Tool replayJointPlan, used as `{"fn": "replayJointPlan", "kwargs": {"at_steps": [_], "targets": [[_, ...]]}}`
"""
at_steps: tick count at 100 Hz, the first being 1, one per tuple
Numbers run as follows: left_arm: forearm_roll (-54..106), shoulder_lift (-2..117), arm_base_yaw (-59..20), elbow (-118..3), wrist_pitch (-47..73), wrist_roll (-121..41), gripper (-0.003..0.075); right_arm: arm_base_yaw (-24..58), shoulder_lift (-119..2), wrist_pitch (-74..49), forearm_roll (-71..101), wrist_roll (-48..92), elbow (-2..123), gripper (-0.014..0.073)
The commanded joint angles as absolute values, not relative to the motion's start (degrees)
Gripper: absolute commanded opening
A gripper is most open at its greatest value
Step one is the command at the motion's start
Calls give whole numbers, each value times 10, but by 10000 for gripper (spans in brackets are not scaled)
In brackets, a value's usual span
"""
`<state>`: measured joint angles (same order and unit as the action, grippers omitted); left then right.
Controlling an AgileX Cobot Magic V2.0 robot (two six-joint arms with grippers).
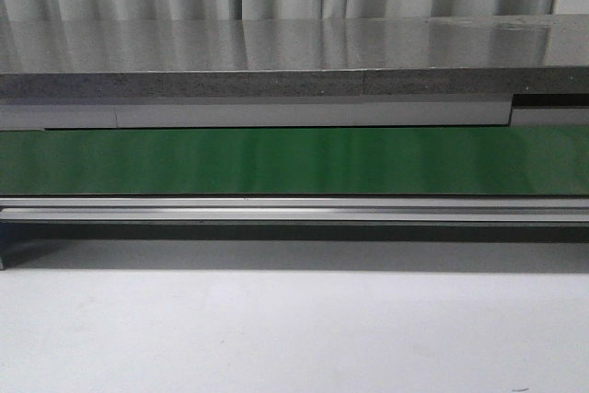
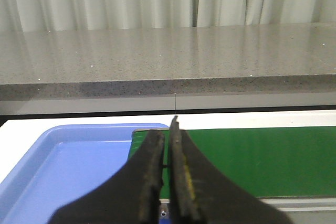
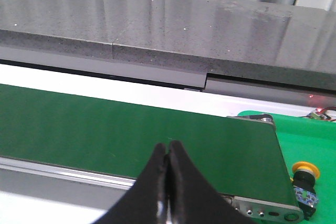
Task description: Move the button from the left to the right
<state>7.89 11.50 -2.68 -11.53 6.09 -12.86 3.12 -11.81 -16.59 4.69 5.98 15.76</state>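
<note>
The left tool (image 2: 167,174) has its jaws pressed together with nothing between them, hanging above the near edge of the green conveyor belt (image 2: 252,158), with a blue tray (image 2: 68,161) just beside that belt end. The right tool (image 3: 167,182) is likewise closed and empty over the belt's other end, and the button (image 3: 304,179) stands upright on a bright green surface (image 3: 310,135) just past that end, apart from both tools
</note>
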Motion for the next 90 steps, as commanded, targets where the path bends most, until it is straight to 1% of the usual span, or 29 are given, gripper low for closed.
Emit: {"fn": "replayJointPlan", "kwargs": {"at_steps": [1, 36, 61, 90], "targets": [[85, 119, -32, -133, 13, -127, 5, 32, -99, -99, 0, 8, 151, -122], [85, 119, -32, -133, 13, -127, 5, 32, 15, -95, -17, -7, 43, -122], [85, 119, -32, -133, 13, -127, 5, 32, 14, -25, -16, -11, -18, -122], [85, 119, -32, -133, 13, -127, 5, 32, 14, -28, -16, -11, -17, -122]]}}
